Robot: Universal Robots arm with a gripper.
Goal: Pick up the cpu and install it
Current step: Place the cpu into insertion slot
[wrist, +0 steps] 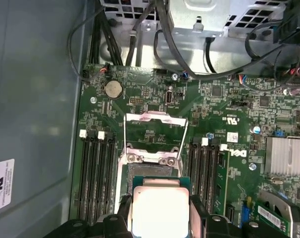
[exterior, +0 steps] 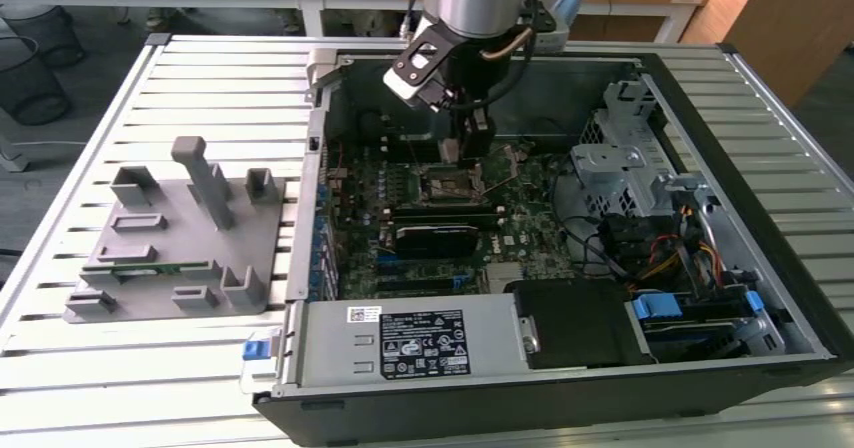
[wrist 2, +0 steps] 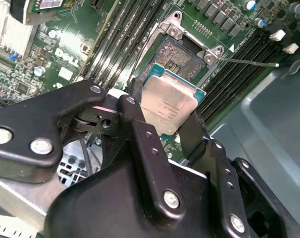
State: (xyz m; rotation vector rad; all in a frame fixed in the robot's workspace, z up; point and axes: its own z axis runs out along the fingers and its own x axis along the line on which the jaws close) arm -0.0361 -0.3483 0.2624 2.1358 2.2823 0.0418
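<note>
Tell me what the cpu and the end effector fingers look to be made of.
The cpu: silvery-grey metal lid, judging by its dull satin sheen, on a thin green board edge. The end effector fingers clamping it: matte black, likely coated metal or hard plastic, with bright screw heads.

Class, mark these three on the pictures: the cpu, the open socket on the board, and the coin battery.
cpu [wrist 2: 171, 105]: second wrist view, middle of its silvery top.
socket [wrist 2: 177, 54]: second wrist view, its bare contact field.
coin battery [wrist: 113, 89]: first wrist view, centre of its face.
</note>
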